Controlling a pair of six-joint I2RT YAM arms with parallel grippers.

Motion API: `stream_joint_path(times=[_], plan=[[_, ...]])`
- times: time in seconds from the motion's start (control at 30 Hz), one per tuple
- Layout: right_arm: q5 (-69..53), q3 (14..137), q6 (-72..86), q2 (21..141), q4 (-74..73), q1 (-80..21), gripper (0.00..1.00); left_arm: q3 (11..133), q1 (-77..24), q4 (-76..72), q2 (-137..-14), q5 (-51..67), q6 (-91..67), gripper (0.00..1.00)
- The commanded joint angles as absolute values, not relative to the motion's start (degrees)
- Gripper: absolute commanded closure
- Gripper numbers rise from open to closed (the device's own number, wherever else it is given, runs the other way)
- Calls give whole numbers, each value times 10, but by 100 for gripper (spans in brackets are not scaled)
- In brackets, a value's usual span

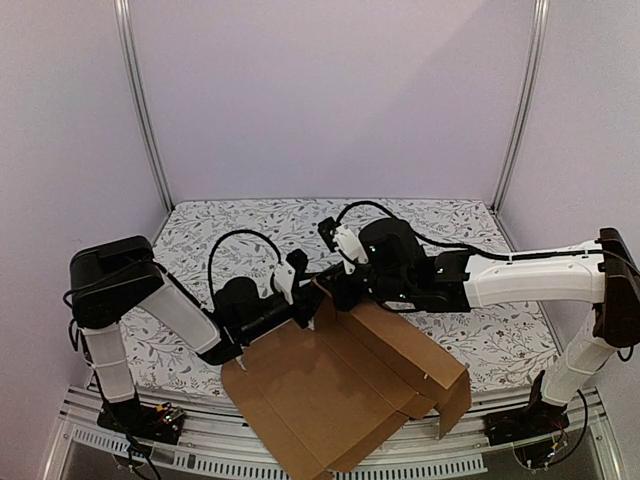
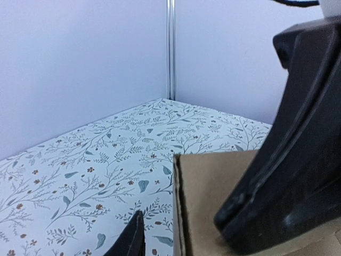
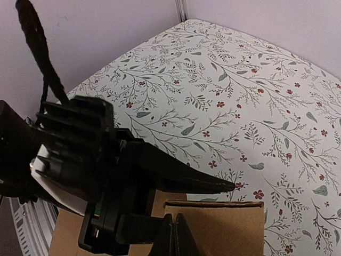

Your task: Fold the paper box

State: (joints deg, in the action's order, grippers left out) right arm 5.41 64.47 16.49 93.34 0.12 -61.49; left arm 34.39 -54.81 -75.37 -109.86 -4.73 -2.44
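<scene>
One paper box (image 1: pixel 320 395) — brown cardboard, partly folded.

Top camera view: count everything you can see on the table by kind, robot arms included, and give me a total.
Cardboard box: 1
Robot arms: 2, left arm and right arm
Flowered table cover: 1
Total: 4

Left arm (image 1: pixel 185 320) and right arm (image 1: pixel 530 278) alike: white tubular links, bulky black joint housings, black cables (image 1: pixel 240 232) looping above the wrists, white wrist brackets (image 1: pixel 285 282), black fingers (image 3: pixel 184 242) tapering to thin points.
</scene>
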Motion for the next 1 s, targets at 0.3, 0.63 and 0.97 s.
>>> stream_joint_path(times=[0.3, 0.63, 0.97], plan=[[47, 635, 169, 940, -68, -616, 100, 365, -539, -875, -1084, -35, -9, 100], [47, 639, 167, 939, -71, -617, 100, 358, -539, -874, -1103, -36, -6, 69], [45, 635, 169, 940, -70, -617, 100, 371, -536, -874, -1182, -48, -22, 59]])
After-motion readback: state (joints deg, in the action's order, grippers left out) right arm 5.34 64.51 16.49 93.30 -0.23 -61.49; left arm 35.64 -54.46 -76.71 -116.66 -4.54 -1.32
